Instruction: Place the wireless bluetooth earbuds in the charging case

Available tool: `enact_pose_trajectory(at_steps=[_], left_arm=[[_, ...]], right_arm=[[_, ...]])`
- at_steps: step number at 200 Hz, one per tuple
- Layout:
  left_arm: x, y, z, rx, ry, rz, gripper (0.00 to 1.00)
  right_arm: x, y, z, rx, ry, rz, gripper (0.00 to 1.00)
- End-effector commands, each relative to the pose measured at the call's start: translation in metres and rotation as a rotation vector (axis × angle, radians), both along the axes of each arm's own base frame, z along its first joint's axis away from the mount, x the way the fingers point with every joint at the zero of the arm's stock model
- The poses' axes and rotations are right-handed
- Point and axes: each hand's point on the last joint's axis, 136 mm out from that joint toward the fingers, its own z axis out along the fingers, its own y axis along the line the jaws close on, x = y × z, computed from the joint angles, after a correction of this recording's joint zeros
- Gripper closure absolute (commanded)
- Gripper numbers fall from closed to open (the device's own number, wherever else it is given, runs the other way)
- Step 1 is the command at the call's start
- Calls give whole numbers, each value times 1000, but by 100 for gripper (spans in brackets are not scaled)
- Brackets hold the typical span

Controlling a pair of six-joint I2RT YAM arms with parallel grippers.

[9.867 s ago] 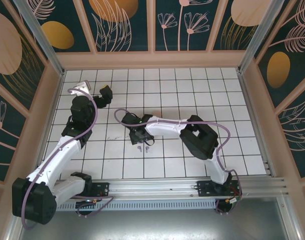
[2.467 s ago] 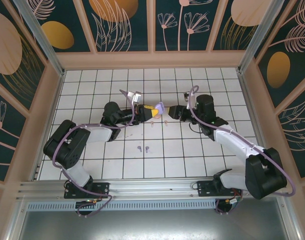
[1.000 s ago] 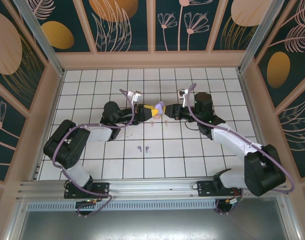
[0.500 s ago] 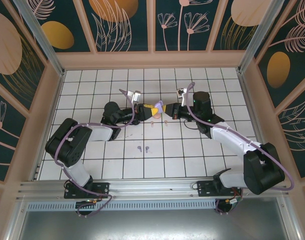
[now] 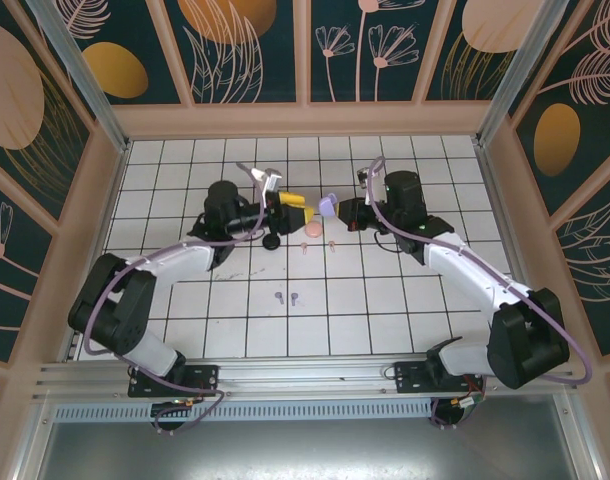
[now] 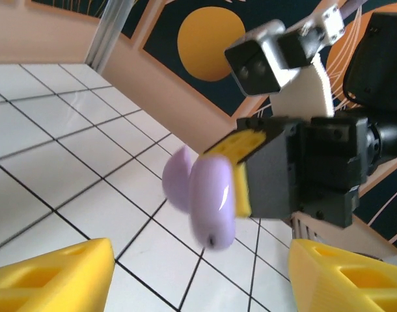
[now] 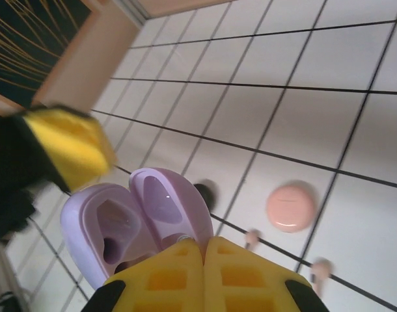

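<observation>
My right gripper (image 5: pixel 338 209) is shut on the edge of the open lilac charging case (image 5: pixel 328 204), which it holds above the tiles. In the right wrist view the case (image 7: pixel 130 221) shows two hollow halves above my closed yellow fingers (image 7: pixel 179 279). My left gripper (image 5: pixel 291 207) stands open just left of the case, not touching it. Its yellow fingertips (image 6: pixel 52 273) sit wide apart below the case (image 6: pixel 208 195). Two pale pink earbuds (image 5: pixel 305 246) (image 5: pixel 331 243) lie on the tiles below the case. Two lilac earbuds (image 5: pixel 278 297) (image 5: pixel 294 297) lie nearer the front.
A closed pink round case (image 5: pixel 313 229) rests on the tiles under the two grippers, and it also appears in the right wrist view (image 7: pixel 290 207). A black round case (image 5: pixel 271 241) sits beside the left gripper. Walls ring the white tiled floor (image 5: pixel 435 180).
The left gripper has opened, let go of the lilac case and drawn back to the left. The right gripper has shut on the case and now carries it alone.
</observation>
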Motion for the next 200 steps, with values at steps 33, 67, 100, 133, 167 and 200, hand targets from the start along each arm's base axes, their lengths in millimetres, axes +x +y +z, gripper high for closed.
enact_pose_trajectory(at_steps=[33,67,100,133,167,200], left_arm=[[-20,0,-12,307,-55,-204,27],[-25,1,-12,363,-55,-258,31],[-32,2,-18,403,-32,-316,38],[-33,2,-23,413,-22,-340,41],[-33,-1,-23,402,-13,-365,43],[-32,-4,-21,383,-10,-385,44]], right_arm=[[7,-20,-9,-416,-106,8,100],[0,-13,-18,-529,-110,68,100],[-12,0,-12,-522,-140,131,100],[-20,10,0,-479,-158,170,100],[-25,19,16,-426,-180,188,100],[-29,27,26,-392,-190,207,100]])
